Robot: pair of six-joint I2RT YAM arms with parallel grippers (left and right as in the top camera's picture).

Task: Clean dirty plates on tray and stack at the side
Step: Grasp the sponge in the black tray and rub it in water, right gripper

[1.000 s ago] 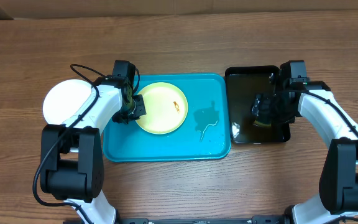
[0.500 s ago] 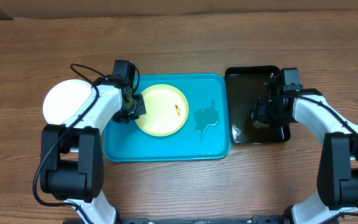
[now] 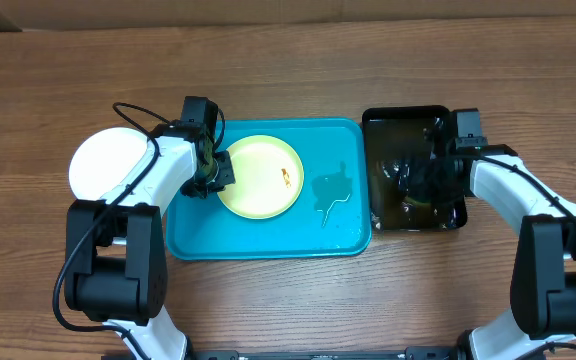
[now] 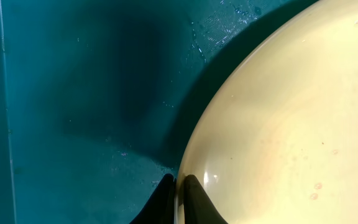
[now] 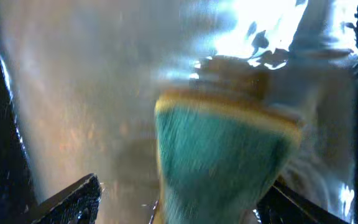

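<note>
The turquoise tray bears the yellow-green plate, rim pinched by the left gripper; a white plate sits left, and in the black tray to the right, the right gripper clamps a sponge, seemingly wetting it, next to scrub the smear.

2 plates show from overhead, 1 white plate and 1 pale yellow-green plate; whether another lies under the white one cannot be told. There are 2 trays, 1 turquoise tray and 1 black tray, and 1 sponge. 2 arms are in view with 2 grippers, the left gripper and the right gripper.
</note>
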